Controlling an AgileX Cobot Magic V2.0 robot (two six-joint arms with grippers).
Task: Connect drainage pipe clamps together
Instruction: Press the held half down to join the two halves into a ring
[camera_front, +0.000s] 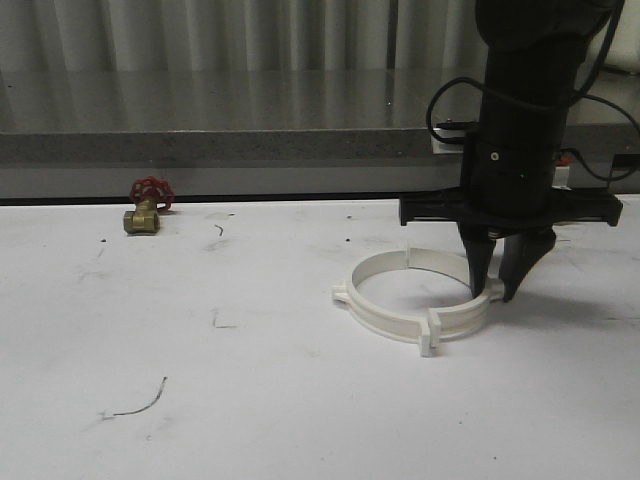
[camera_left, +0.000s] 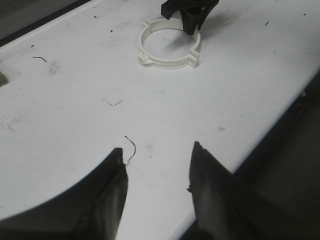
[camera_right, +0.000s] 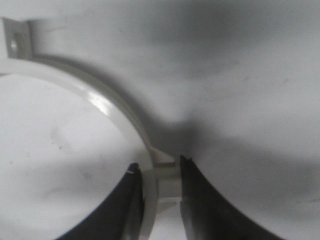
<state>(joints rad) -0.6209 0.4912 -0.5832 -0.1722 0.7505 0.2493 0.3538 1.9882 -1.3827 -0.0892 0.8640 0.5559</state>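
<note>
Where the white surface (camera_front: 250, 400) lies right of centre, the drainage pipe clamps (camera_front: 400, 310) rest flat as two white half-rings set edge to edge, forming a ring with its opening facing up. The line through the paired end tabs runs from the front-right joint (camera_front: 431, 337) toward the far side, while a single tab (camera_front: 343, 294) projects leftward. Right pincer (camera_front: 498, 290): pointing straight down at the ring's right side, fingers narrowly parted and straddling the wall of the ring; the right wrist view shows the band and a tab (camera_right: 161, 185) between the fingertips (camera_right: 192, 200), closed on it or nearly so, contact not certain. Left pincer (camera_left: 157, 192): hovering above bare surface well apart from the ring, jaws partly open, holding nothing. Brass valve with red handwheel (camera_front: 147, 208): far left, beside the rear ledge. Thin dark surface mark (camera_front: 140, 405): near front left.
</note>
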